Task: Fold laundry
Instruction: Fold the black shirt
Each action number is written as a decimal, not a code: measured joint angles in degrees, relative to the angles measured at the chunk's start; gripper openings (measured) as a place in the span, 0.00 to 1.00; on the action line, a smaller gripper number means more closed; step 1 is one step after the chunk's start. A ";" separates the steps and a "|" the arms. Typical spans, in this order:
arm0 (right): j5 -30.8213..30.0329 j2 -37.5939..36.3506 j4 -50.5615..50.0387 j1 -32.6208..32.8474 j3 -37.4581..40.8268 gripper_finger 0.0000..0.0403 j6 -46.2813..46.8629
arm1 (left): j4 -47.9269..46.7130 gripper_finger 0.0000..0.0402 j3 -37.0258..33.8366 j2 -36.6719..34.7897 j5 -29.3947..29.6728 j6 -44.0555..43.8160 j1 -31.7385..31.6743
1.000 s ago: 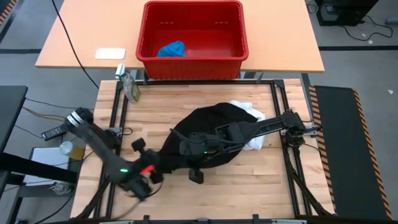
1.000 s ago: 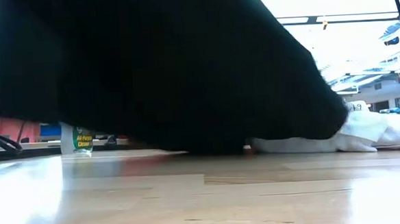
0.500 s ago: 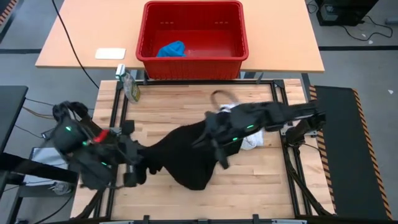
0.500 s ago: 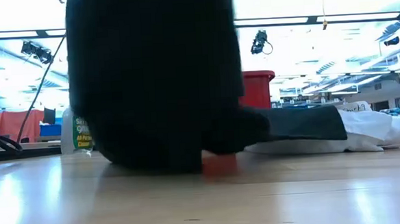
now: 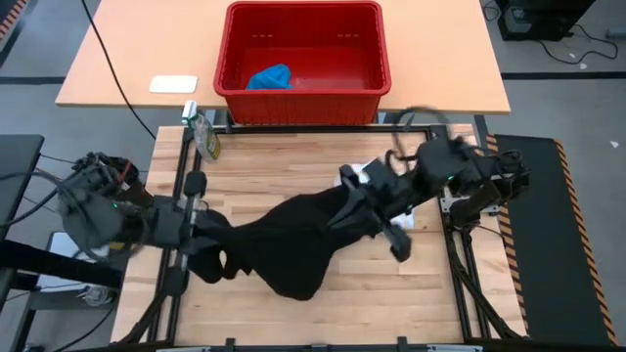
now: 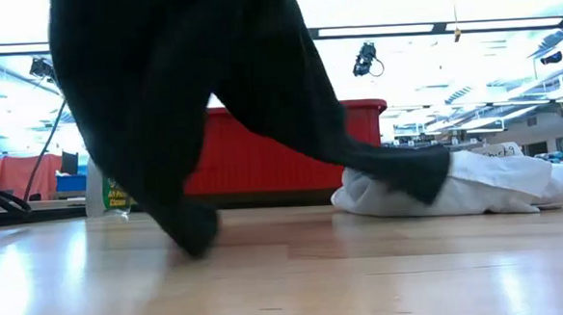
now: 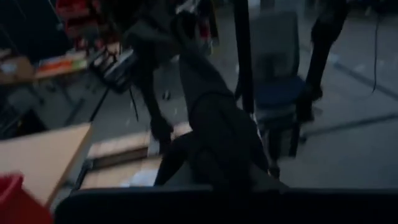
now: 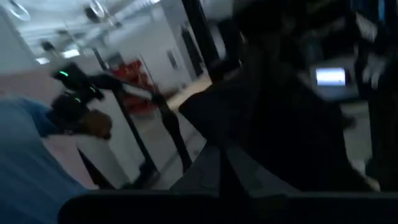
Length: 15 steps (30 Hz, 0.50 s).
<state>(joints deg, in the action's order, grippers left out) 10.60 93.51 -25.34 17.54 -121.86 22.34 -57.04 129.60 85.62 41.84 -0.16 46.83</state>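
The large black garment (image 5: 289, 244) hangs stretched between my two grippers above the wooden table. My left gripper (image 5: 202, 231) is shut on its left end and my right gripper (image 5: 364, 200) on its right end. The garment's middle sags, and in the low view its lowest fold (image 6: 194, 237) reaches the tabletop. One trailing part (image 6: 413, 175) lies on the white garment (image 6: 500, 185), a heap on the table under my right arm. The bright blue garment (image 5: 269, 76) lies in the red basket. My left gripper holds the black garment by a bunched part at its left end (image 5: 213, 233), coming level from the table's left side. The cloth falls away below the fingers (image 7: 217, 134); how many layers are held does not show. The gripper itself hides the pinch. My right gripper holds the garment's right end (image 5: 350, 209), coming about level from the table's right side. The cloth hangs down from it (image 8: 280, 124) and runs slack toward the left gripper. The place of contact is hidden by the gripper and the cloth.
The red basket (image 5: 303, 59) stands on a second table beyond the far edge, with a white card (image 5: 173, 84) beside it. A spray bottle (image 5: 202, 135) stands at the far left corner. Bare wood (image 5: 381, 293) shows along the near edge.
Both grippers have risen and tipped from pointing down to about level. The left went toward the far left, the right toward the far right. The black garment, then a heap in mid-table, is lifted and drawn out between them, its middle sagging to the table.
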 joint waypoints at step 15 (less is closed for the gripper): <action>4.65 -0.60 13.76 -4.15 -3.52 0.03 6.21 | 21.85 0.00 5.22 0.84 -11.54 1.40 -4.07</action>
<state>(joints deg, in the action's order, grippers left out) 15.25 92.90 -11.58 13.39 -125.38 28.55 -35.18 134.82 86.46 30.30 1.23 42.76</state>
